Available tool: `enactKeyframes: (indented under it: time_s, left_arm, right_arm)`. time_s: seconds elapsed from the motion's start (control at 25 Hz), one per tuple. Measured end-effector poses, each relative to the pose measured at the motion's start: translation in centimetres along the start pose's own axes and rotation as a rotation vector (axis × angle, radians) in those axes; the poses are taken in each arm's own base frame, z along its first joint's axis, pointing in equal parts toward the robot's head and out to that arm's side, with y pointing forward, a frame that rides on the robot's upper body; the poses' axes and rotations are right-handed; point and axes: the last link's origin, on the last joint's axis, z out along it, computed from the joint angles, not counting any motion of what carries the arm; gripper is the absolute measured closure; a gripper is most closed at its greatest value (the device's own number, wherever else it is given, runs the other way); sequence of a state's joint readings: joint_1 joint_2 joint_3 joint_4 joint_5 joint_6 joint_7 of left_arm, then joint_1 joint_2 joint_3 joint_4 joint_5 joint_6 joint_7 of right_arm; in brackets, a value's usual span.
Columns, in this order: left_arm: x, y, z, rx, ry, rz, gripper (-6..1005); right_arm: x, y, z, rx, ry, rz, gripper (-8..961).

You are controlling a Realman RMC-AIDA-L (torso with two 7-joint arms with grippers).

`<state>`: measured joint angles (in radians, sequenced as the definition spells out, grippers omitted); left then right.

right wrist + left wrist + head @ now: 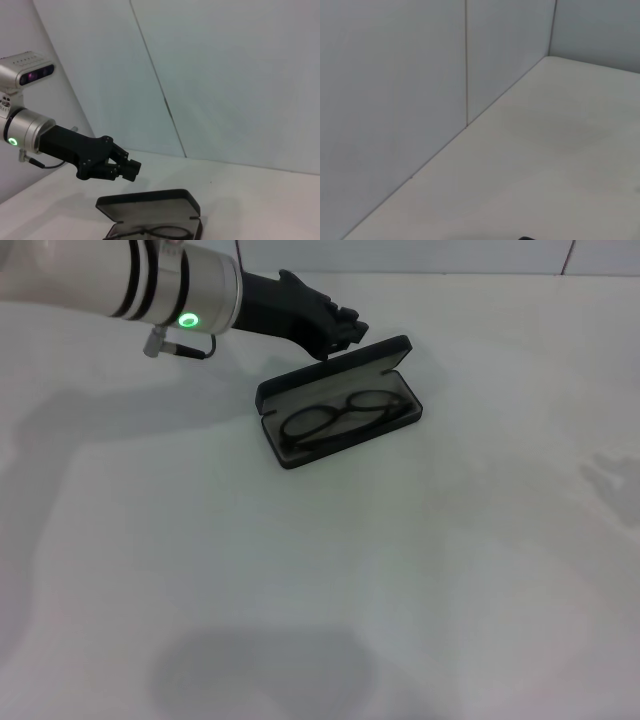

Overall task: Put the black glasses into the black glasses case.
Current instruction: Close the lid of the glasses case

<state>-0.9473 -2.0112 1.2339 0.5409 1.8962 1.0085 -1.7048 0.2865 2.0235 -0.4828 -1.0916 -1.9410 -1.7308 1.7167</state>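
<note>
The black glasses case (330, 372) lies open on the white table, its lid standing up at the far side. In its grey-lined base lie the black glasses (345, 416), lenses side by side and nothing holding them. My left gripper (348, 332) hangs just behind and above the raised lid, apart from it, fingers slightly open with nothing between them. The right wrist view shows the same: the left gripper (131, 170) is above the open case (150, 204), with the glasses (155, 232) inside at the picture's edge. My right gripper does not show in any view.
The white table (420, 580) spreads wide around the case. A pale panelled wall (420, 90) runs along its far edge, close behind the left arm (150, 285).
</note>
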Motion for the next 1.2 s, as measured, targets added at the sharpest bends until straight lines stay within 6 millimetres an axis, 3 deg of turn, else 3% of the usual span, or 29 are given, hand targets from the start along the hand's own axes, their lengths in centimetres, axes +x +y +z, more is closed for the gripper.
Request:
enactKeyframes:
  time_s: [0.4,1.2]
  left_arm:
    - [0.0,1.3,1.2,-0.020,0.009,0.011,822]
    - [-0.6,0.4,1.4,0.050,0.002,-0.003,812]
  right_arm:
    - [0.5,-0.1,0.6,-0.001,0.014,0.001,751]
    - [1.0,-0.3,1.4,-0.002,0.025,-0.005,751]
